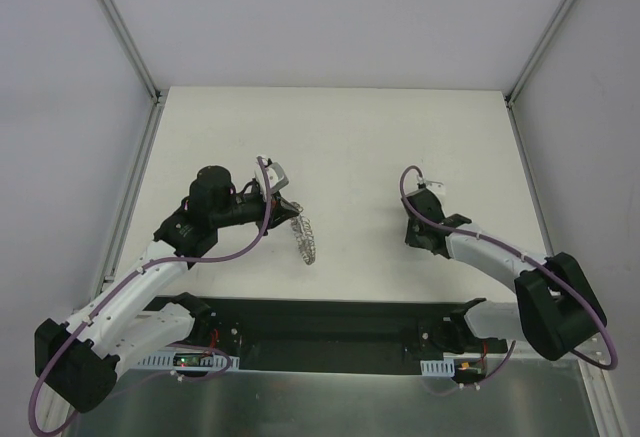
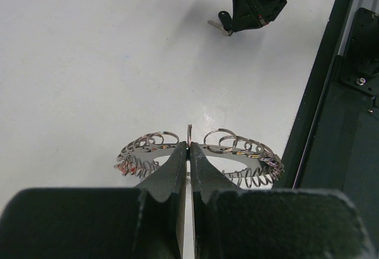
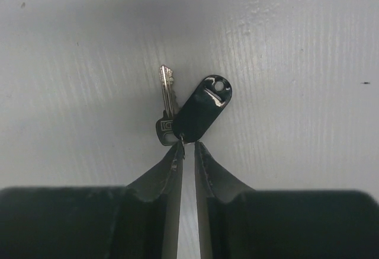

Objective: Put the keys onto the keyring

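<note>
The keyring [image 2: 237,152] is a flat grey ring with many wiry silver loops on its rim and a red tag on the left. My left gripper [image 2: 189,147] is shut on its near rim and holds it edge-up well above the table [image 1: 400,137]. In the top view the keyring [image 1: 307,240] hangs from the left gripper [image 1: 288,207]. The keys [image 3: 203,111] lie on the table, a black oblong one beside a silver-bladed one [image 3: 167,102]. My right gripper [image 3: 189,145] is open by a narrow gap, its tips at the keys' small linking end.
The right gripper [image 2: 249,4] shows at the top of the left wrist view with the keys [image 2: 218,28] under it. A dark base rail [image 1: 330,332] runs along the near edge. White walls and metal posts [image 1: 120,27] enclose the table.
</note>
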`<state>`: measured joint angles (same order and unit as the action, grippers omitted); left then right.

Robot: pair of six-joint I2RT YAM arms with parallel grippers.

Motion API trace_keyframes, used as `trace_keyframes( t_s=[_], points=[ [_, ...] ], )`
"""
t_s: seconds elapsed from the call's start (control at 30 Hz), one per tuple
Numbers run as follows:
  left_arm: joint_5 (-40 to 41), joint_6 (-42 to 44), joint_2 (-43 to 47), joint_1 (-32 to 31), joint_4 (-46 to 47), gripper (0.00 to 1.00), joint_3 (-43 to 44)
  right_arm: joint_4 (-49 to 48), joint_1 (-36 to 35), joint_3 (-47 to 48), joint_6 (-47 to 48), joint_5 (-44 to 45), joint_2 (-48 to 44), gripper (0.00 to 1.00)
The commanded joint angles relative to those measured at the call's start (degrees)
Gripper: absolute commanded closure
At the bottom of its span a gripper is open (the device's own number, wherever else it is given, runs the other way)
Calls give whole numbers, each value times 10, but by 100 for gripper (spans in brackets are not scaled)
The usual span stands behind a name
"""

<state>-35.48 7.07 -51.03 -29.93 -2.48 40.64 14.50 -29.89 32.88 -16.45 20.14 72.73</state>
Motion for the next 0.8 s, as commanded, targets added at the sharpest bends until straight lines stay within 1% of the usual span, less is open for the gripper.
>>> trace_keyframes(
  t_s=[0.0,0.07,0.1,0.13,0.23,0.27,0.33,0.37,0.43,0.47,0.53,0.67,0.77],
  points=[
    [-3,9,16,-1,27,100,5,-20,-2,14,-2,4,7,89],
    [-3,9,15,-1,27,100,4,-18,-3,15,2,2,5,93],
    [-3,10,16,-1,27,100,5,-15,-3,17,9,2,-2,98],
    [-3,10,16,-1,27,100,5,-11,-3,18,12,1,-7,99],
    [1,11,19,-1,27,100,4,48,-9,43,23,4,-38,99],
    [2,13,20,-1,27,100,2,96,-9,52,26,3,-50,99],
    [6,14,22,-2,27,100,3,153,-10,88,38,4,-76,99],
    [8,16,24,-1,27,100,3,216,-9,105,40,9,-81,98],
    [10,16,27,-2,27,100,4,279,-9,150,42,17,-87,99],
    [14,16,29,-2,27,100,3,333,-9,162,47,19,-88,99],
    [14,16,30,-2,27,100,5,396,-9,183,51,20,-87,99],
    [23,17,37,-4,27,100,3,476,-20,229,74,16,-73,99],
    [25,20,39,-10,13,100,3,508,-30,242,92,-18,-49,99]
  ],
)
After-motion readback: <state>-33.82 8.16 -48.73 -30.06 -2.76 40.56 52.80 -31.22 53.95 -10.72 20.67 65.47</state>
